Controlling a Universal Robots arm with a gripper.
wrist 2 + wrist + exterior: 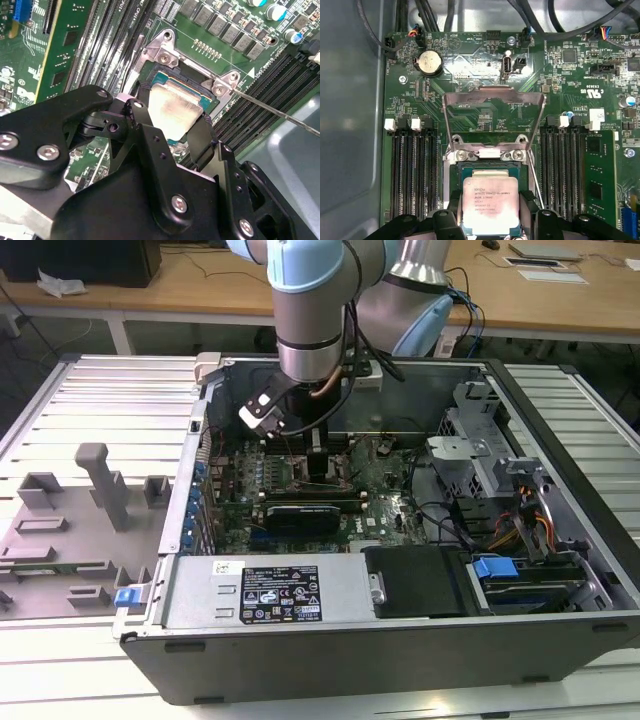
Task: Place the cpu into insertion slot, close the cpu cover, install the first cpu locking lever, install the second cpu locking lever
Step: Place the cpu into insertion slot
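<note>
One cpu (490,204) between fingers (530,210) of the hand (491,209)

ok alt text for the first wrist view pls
The claw grips the cpu by two sides, right over the slot on a green board. The cover stands open beyond the slot, and long black memory slots run along both sides.

You're working in a robotics lab or workshop; an opened computer case (400,640) lies on a slatted metal bench (100,400) beside grey fixtures (105,485); the robot arm (310,310) reaches in; wooden benches (200,285) line the room behind.
</note>
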